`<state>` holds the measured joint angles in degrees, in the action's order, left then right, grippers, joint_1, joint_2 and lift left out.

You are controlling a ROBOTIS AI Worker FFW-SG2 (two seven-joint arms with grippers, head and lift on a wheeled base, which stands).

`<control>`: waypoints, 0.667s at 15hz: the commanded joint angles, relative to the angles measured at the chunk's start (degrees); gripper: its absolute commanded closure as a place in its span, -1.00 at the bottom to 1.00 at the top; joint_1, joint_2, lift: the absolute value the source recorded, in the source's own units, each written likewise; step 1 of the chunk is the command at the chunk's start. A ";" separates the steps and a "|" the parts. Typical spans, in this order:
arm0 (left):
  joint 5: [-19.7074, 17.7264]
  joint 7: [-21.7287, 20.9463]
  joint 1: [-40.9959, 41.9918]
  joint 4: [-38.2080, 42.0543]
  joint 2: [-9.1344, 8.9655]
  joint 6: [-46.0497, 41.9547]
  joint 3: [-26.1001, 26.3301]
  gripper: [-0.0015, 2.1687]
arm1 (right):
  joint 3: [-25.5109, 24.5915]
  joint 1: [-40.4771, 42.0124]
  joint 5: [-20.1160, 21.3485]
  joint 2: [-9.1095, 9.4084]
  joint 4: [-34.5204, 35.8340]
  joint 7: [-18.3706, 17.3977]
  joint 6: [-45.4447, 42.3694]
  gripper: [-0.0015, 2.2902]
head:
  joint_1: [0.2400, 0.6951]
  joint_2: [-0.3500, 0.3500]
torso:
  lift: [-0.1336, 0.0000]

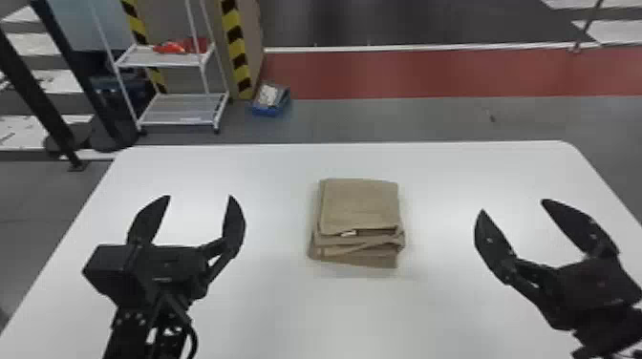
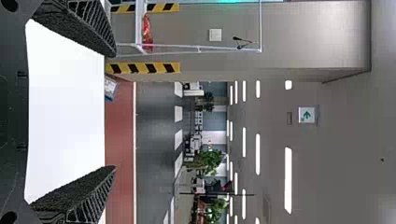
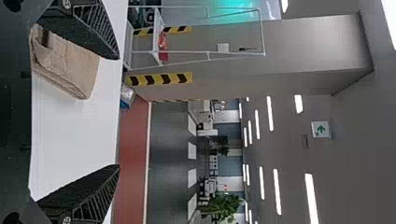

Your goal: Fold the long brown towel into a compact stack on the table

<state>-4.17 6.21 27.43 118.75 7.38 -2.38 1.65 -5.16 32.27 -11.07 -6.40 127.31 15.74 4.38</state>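
Observation:
The brown towel (image 1: 360,205) lies folded into a squarish stack in the middle of the table, its layered folds and a small white tag at the edge nearest me. Left of it, apart from it, is my left gripper (image 1: 199,196), open with nothing between its fingers. On the towel's other side my right gripper (image 1: 512,206) is open too, also holding nothing. In the left wrist view the left gripper (image 2: 115,111) has its fingers wide apart. The right wrist view has the towel (image 3: 67,63) partly behind one finger of the right gripper (image 3: 119,112).
The white table (image 1: 267,310) has rounded far corners. Beyond it on the floor stand a white wire rack (image 1: 179,107) with red items, a striped pillar (image 1: 235,43) and a small blue box (image 1: 271,100). Dark posts rise at the far left.

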 commanded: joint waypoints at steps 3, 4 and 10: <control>0.13 -0.49 3.59 1.48 0.00 -3.29 0.11 -0.98 | -5.12 3.32 -5.37 4.29 -2.85 4.39 -7.24 -0.94 | 1.00 0.06 | -0.81; 0.48 -1.02 4.12 2.01 0.00 -4.34 0.46 -0.98 | -5.03 3.94 -5.28 4.29 -2.85 4.48 -7.59 -0.94 | 1.00 0.03 | -0.80; 3.03 -1.02 4.91 4.21 -0.09 -3.11 3.01 -0.98 | -2.92 4.91 -5.02 4.91 -1.53 2.10 -6.36 -0.93 | 1.00 -0.12 | -0.80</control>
<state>-1.40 5.18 32.32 122.69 7.34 -6.18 4.57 -8.72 37.08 -16.19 -1.57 125.28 18.17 -2.74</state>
